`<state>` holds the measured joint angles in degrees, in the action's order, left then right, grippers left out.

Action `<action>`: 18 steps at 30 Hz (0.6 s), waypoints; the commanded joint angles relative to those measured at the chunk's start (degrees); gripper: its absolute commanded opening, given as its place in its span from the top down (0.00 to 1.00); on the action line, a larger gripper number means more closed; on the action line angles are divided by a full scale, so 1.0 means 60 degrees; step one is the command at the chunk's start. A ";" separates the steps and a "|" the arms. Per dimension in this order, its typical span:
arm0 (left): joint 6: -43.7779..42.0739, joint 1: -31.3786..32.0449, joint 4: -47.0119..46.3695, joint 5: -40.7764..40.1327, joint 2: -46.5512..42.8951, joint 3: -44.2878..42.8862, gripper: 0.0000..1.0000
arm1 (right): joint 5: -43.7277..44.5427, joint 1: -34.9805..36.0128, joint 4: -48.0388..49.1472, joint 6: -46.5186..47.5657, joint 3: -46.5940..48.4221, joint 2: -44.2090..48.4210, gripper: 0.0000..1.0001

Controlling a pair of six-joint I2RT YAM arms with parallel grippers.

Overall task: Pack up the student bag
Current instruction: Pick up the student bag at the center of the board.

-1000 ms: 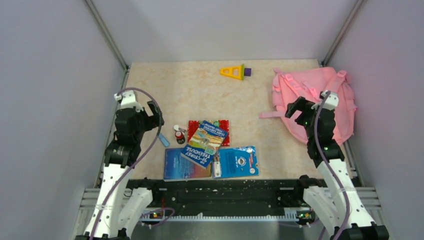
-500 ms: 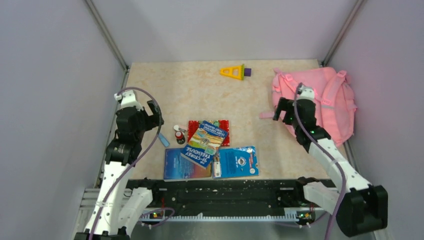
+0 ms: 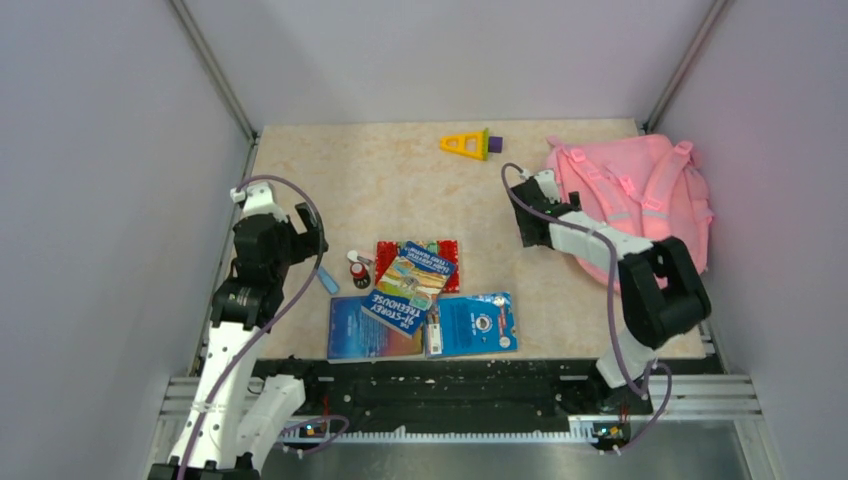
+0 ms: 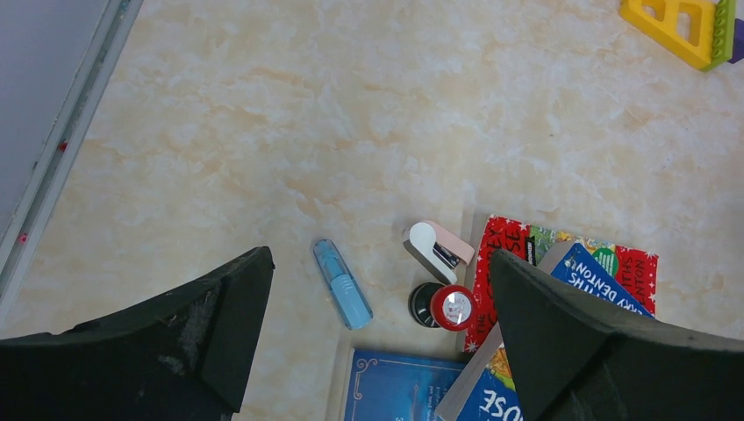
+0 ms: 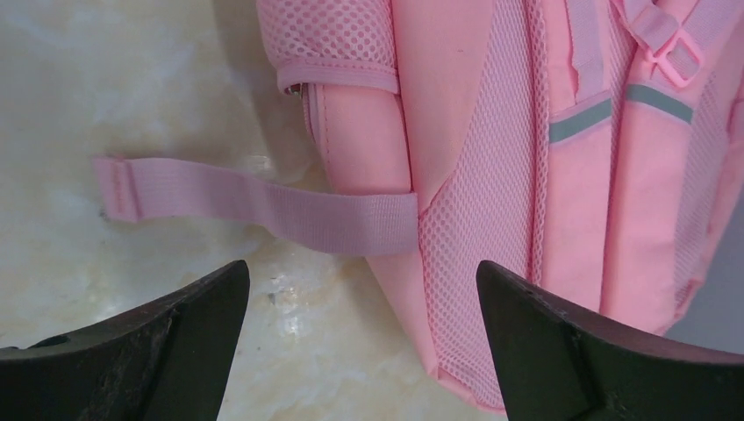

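At far-right corner of table (image 3: pixel 400 190): student bag (image 3: pixel 640 190), flat, strap side up, one loose strap (image 5: pixel 263 206) trailing left onto tabletop. Right gripper (image 5: pixel 360 274) just above that strap at bag's left edge, jaws wide, nothing held. Left gripper (image 4: pixel 377 259) well apart on left side, also wide & empty, over blue pen (image 4: pixel 342 283) & red-capped pot (image 4: pixel 449 306), w/ book pile (image 3: pixel 420 290) beside. Yellow toy (image 3: pixel 466 144) near far edge.

The student bag (image 5: pixel 456 114) is soft pink cloth with mesh panels; the table (image 4: pixel 263 114) looks smooth, marbled, perhaps laminate.

Left gripper (image 4: pixel 377 272), right gripper (image 5: pixel 361 281): both agape.
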<state>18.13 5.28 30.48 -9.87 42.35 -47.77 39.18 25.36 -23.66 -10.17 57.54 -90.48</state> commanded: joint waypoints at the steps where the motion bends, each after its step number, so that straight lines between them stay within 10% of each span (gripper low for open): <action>1: 0.0097 -0.0030 -0.0244 0.0085 -0.0045 -0.0095 0.02 | 0.2333 0.0189 -0.1174 0.0332 0.0932 -0.1223 0.01; 18: 0.0055 -0.0030 -0.0278 0.0049 0.0115 -0.0051 0.02 | 0.3708 -0.1059 -0.1670 -0.0053 0.0925 -0.2900 0.06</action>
<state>18.13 5.28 30.50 -9.76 43.05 -47.77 58.02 20.69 -31.92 -9.04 60.86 -106.06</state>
